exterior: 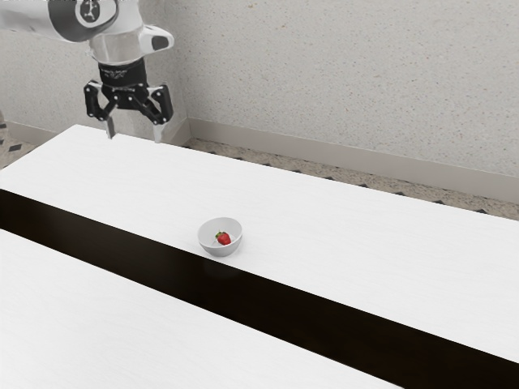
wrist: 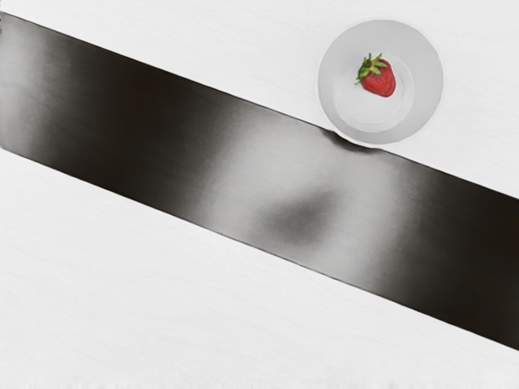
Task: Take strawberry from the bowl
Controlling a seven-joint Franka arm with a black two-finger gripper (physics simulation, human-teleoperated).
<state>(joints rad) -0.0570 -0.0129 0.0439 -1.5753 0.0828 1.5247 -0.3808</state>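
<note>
Nearest, across the lower left of the exterior view, lies a white stretch of the table (exterior: 89, 324). Behind it a glossy dark band (exterior: 122, 247) slants from the left edge down to the lower right; the wrist view shows pale, blurry reflections in it.

Just past the band, a little below and left of the frame's centre, stands a small light-grey bowl (exterior: 219, 250), upright on the white surface. In the wrist view its rim overlaps the far edge of the band. The strawberry (exterior: 225, 239) is inside the bowl, red with green leaves, and in the wrist view it lies on its side, off the middle of the bowl's floor.

More white tabletop spreads beyond, out to the right edge. At the upper left of the frame the gripper (exterior: 135, 132) hangs in the air, well apart from the bowl, pointing down. It is open, its two fingertips spread wide and nothing between them. Above it, the white arm (exterior: 45, 18) comes in from the upper left corner.

Behind the table run a patterned floor (exterior: 324, 173) and a pale baseboard (exterior: 324, 156), and farthest off, across the top, a speckled light-grey wall (exterior: 349, 73).
</note>
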